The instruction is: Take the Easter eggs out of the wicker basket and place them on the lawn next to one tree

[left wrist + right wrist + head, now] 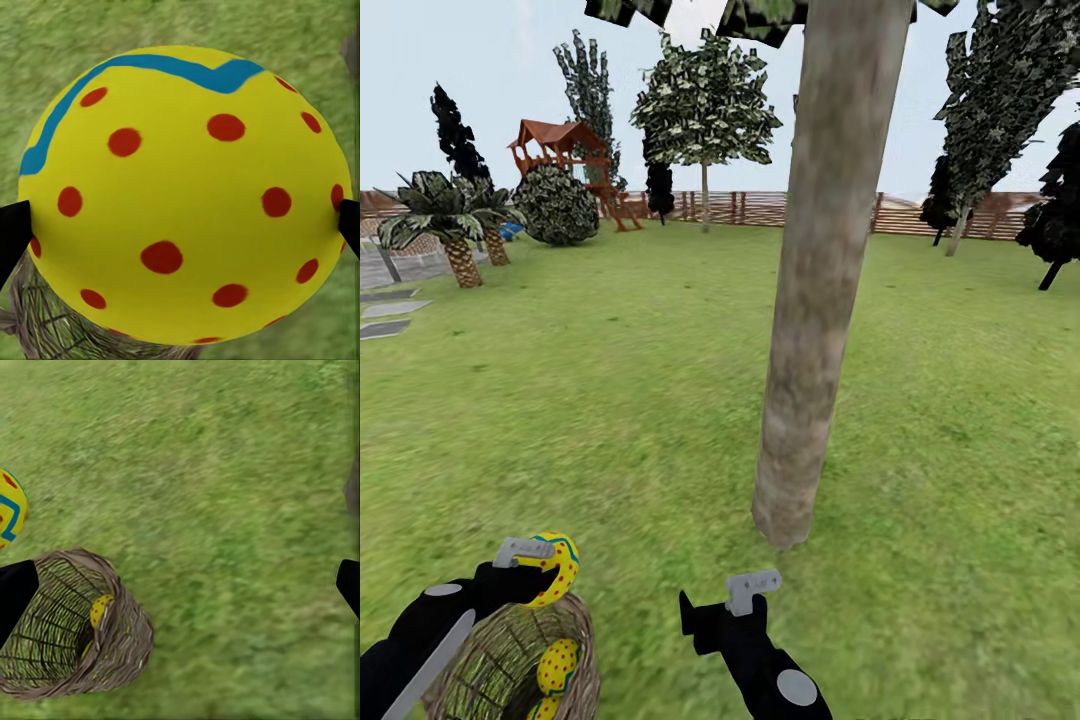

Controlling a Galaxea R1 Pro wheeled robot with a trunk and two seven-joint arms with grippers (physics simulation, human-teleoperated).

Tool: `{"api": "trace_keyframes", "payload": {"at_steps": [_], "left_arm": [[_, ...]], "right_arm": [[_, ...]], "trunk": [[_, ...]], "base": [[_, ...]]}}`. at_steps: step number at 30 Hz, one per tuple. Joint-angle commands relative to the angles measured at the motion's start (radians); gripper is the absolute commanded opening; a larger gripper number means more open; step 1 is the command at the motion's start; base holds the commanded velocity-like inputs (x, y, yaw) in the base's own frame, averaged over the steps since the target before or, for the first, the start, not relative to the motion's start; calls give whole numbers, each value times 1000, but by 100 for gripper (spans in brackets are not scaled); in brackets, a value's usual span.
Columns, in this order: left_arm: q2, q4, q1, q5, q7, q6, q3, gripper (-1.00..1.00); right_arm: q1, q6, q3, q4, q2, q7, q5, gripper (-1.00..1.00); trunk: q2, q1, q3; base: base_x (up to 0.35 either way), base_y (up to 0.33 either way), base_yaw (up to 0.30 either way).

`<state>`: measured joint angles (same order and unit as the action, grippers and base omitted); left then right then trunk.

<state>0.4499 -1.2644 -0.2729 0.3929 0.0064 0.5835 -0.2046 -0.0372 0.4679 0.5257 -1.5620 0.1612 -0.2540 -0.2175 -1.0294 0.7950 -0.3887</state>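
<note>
Left hand (538, 570) is clamped on one Easter egg (557, 566); the left wrist view has the egg (184, 195) pinned between two dark fingertips (13, 236), one on each flank. The egg hangs just above the far rim of the wicker basket (510, 655), clear of the braid. Directly below and behind the hand the basket mouth opens, with a second egg (557, 668) lying inside against the wall nearest the right arm. A third egg can be partly made out deeper in the basket.

Right hand (752, 592) hovers empty over bare lawn (610, 400), its fingers spread apart; in the right wrist view both dark fingertips (15, 592) sit at the far edges of the picture with grass and part of the basket between them. From this hand the basket (71, 626) lies off toward the left arm, tipped so its open weave and braided rim face the camera, a yellow patch of an egg inside (100, 609) showing through. The held egg (10, 519) shows beyond the basket rim.

The tree (815, 300) stands just ahead of the right hand and slightly outboard, its trunk base meeting the grass near the fingertips. Between the left hand and the trunk base the grass is open and flat. Beyond the trunk the lawn runs unbroken to the slat fence (810, 208); palms (455, 225), a bush (556, 205) and a play tower (565, 150) stand far ahead of the left hand.
</note>
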Motion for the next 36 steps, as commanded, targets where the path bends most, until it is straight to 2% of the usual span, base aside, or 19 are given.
{"api": "trace_keyframes", "payload": {"at_steps": [1, 11, 36], "left_arm": [[1, -1, 0, 3, 0, 4, -1, -100], [0, -2, 0, 3, 0, 4, -1, -100], [0, -1, 0, 3, 1, 4, -1, -100]], "right_arm": [[-1, 3, 2, -1, 0, -10, -10, 100], [-1, 3, 3, -1, 0, -10, -10, 100], [-1, 2, 2, 9, 1, -10, -10, 100]], "trunk": [[6, -4, 3], [76, -42, 45], [251, -138, 124]], "base": [[0, 0, -208], [0, 0, -193], [0, 0, -5]]}}
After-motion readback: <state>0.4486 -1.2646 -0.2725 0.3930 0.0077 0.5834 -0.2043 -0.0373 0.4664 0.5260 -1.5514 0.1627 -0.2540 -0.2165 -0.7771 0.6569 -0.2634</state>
